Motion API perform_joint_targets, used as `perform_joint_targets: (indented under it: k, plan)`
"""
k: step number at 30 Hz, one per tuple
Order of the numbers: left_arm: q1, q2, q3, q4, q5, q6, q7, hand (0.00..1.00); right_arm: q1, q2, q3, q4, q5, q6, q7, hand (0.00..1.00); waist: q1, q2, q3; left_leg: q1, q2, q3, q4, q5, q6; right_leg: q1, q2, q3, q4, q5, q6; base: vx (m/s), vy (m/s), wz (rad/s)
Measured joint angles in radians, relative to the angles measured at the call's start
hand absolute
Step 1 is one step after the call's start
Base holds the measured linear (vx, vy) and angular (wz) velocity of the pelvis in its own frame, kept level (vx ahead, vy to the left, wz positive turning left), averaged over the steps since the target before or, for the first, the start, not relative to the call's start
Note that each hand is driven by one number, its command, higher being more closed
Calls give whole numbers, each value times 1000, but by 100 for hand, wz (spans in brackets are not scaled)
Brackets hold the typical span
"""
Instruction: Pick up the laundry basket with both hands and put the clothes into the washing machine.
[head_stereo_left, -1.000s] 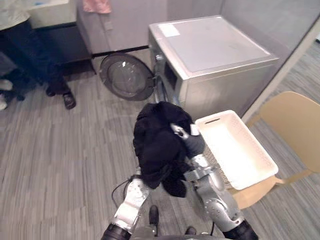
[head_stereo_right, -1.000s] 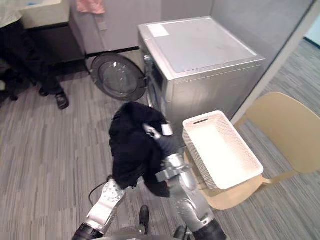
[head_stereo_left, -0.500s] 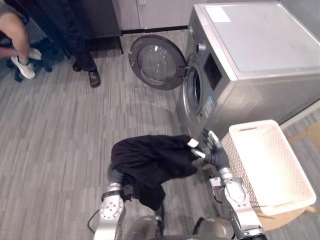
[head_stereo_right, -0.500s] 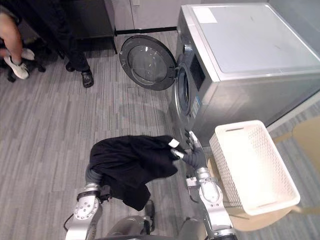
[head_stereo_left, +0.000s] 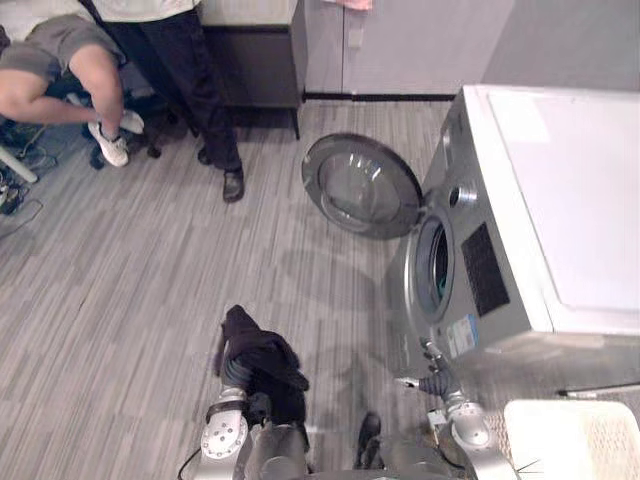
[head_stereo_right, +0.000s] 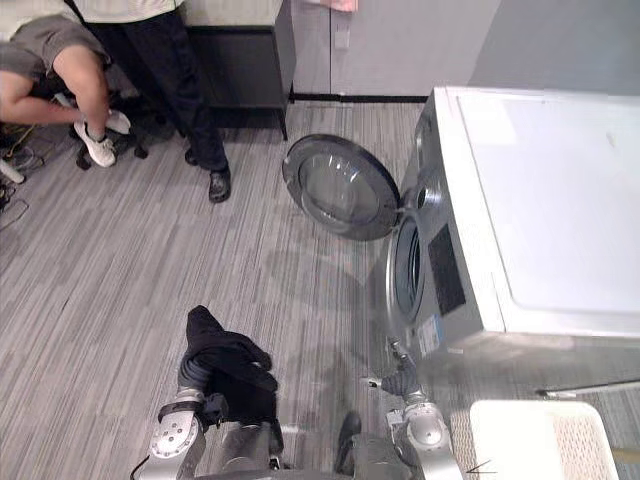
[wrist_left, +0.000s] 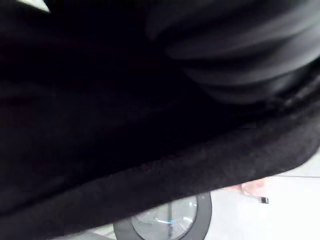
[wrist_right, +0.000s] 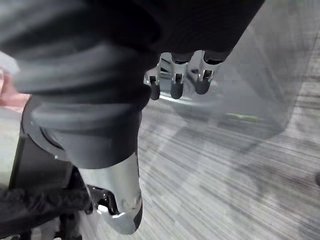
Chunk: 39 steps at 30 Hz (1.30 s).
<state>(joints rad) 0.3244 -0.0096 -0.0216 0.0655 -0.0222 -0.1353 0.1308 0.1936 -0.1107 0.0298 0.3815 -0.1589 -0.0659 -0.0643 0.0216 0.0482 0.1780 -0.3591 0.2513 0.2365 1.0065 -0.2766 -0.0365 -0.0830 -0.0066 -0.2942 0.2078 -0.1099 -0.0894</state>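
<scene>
Released by the empty, straight-fingered right hand (head_stereo_left: 437, 380), the crumpled black garment (head_stereo_left: 262, 360) now drapes the left hand (wrist_left: 240, 55), whose fingers' state is hidden, short of the silver washing machine (head_stereo_left: 520, 260), so loading remains.

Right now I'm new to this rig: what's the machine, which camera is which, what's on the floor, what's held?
It is a two-legged humanoid robot with two arms and fingered hands. The two wide pictures come from a stereo camera on its head, looking down. The two close ones come from a camera on each wrist.

On the grey floor stands a washing machine with its round door swung open. A white laundry basket shows at the robot's right, in neither hand.

A black garment hangs over the left hand; the left wrist view sees the cloth from very close. The right hand is open and holds nothing, near the washer's front.

A standing person and a seated person are at the far left.
</scene>
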Motion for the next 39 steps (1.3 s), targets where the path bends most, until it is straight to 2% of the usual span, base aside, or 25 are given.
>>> perform_joint_targets:
  k: [2,3,5,6,7,8,9,11,14,15,17,18,21,23,24,26,27,28,29,31,34,35,36,37,39]
  plan:
    - [-7,-12,-2,-7,-6,0,-1,100,0,6,-32,13,0,2,-6,0,10,-3,2,-21,5,13,-118,0,-1,41,-13,5,-29,0,1,408,46,-25]
    - [-29,-22,-13,-8,-6,0,-6,100,0,8,-58,47,0,10,-24,0,22,-11,7,-23,-15,-15,-283,3,-5,79,-32,6,-40,-6,10,341,120,-14]
    - [-42,-23,-24,-17,-6,0,-18,100,0,8,-67,79,0,12,-40,0,22,-28,7,-23,-78,-103,-489,35,-29,116,-74,24,-41,-36,56,372,219,-12]
    - [-43,-22,-37,-22,-5,0,-19,100,1,6,-68,98,0,12,-48,0,22,-24,2,-15,-110,-165,-617,102,-39,133,-88,37,-38,-61,96,339,265,-25]
    - [-39,-23,-48,-23,-5,0,-19,100,0,4,-68,111,0,13,-50,0,25,-13,-5,-12,-109,-198,-674,146,-40,138,-86,50,-34,-75,117,358,327,-52]
    - [-26,-28,-74,-23,-5,1,-19,100,10,3,-73,128,0,13,-56,0,28,22,-26,-4,-90,-237,-723,231,-39,149,-71,74,-26,-105,156,292,317,-60]
    - [-17,-28,-89,-23,-5,2,-20,100,16,5,-78,140,1,13,-61,0,32,41,-37,4,-77,-245,-717,281,-54,151,-63,86,-12,-125,172,350,399,-71]
    - [-36,8,-104,-17,-4,17,-23,100,26,86,-94,189,4,27,-65,0,26,-61,-46,27,-131,-154,-617,182,-29,140,-165,152,81,-182,218,326,353,-69]
    - [-37,45,-101,-17,-4,25,-22,100,24,115,-94,195,4,33,-64,0,26,-92,-52,83,-111,-8,-579,95,0,7,-220,215,288,-146,190,282,325,-150]
    - [-38,58,-101,-16,-4,32,-20,100,-5,112,-94,235,4,33,-65,0,20,-89,-50,145,-92,74,-598,62,2,-72,-242,174,406,-131,185,210,281,-177]
    - [-41,70,-100,-15,-4,33,-21,100,-42,110,-94,305,4,36,-64,0,-6,-87,-50,222,-90,146,-651,48,0,-120,-257,60,452,-137,176,189,204,-140]
    - [-46,75,-97,-12,-4,33,-21,100,-54,108,-94,341,3,38,-64,0,-25,-91,-51,263,-87,199,-682,36,-9,-143,-253,-28,450,-146,160,256,150,-109]
    - [-53,77,-74,26,-4,33,-21,100,-93,91,-94,408,1,42,-64,0,-35,-86,-51,331,-66,321,-702,15,-24,-194,-229,-215,396,-146,128,222,58,-119]
    - [-64,87,-63,52,-3,42,-22,100,-98,80,-97,440,0,46,-64,0,-48,-102,-55,365,-70,375,-678,2,-41,-201,-197,-321,303,-94,27,363,-18,-96]
    - [-67,82,-61,76,12,48,-26,100,-94,62,-112,458,4,48,-63,0,-63,-82,-62,372,-38,368,-621,-3,-50,-165,-156,-310,248,-117,12,471,-66,-83]
    - [-73,81,-62,81,29,51,-41,100,-95,46,-126,456,3,47,-63,0,-62,-50,-52,347,23,342,-479,0,-46,-128,-102,-289,202,-116,10,405,-74,-74]
    - [-81,80,-62,92,34,52,-45,100,-94,41,-150,456,11,48,-67,0,-60,-30,-36,299,93,287,-270,52,6,-69,-61,-265,164,-115,9,357,-78,-72]
    - [-81,81,-62,95,34,53,-45,100,-93,39,-152,457,12,51,-67,0,-59,-30,-28,263,116,250,-179,49,12,-36,-50,-243,152,-114,8,403,-46,-96]
    - [-80,72,-60,95,34,53,-45,100,-86,48,-154,460,50,77,-45,0,-38,-45,-20,216,112,184,-61,31,25,1,-50,-190,142,-114,8,309,39,-119]
    - [-89,64,-80,94,34,51,-45,100,-77,67,-178,458,77,79,-58,0,-25,-62,-10,121,68,84,-20,14,24,38,-59,-127,117,-111,14,308,95,-121]
    - [-97,56,-86,92,34,50,-44,100,-67,73,-182,457,79,78,-74,0,-5,-62,-9,17,-19,-79,-247,9,27,65,-72,-17,103,-104,49,270,224,-112]
    - [-97,52,-85,93,34,49,-41,100,-63,69,-187,454,81,76,-85,0,-4,-49,-14,21,-56,-169,-424,44,3,65,-79,32,128,-126,94,265,335,-127]
    - [-92,43,-86,93,34,49,-40,100,-58,64,-199,447,84,76,-90,0,1,-31,-19,37,-63,-218,-531,144,-4,62,-62,52,147,-146,127,260,357,-99]
    - [-104,47,-89,113,34,51,-40,100,-60,74,-225,458,85,74,-96,0,-9,-62,-9,52,-88,-234,-516,114,-61,59,-96,104,184,-179,163,274,349,-57]
    - [-119,58,-93,117,34,54,-39,100,-36,81,-225,445,78,70,-99,0,-13,-98,-14,73,-119,-202,-514,90,-34,46,-139,121,205,-170,168,222,292,-37]
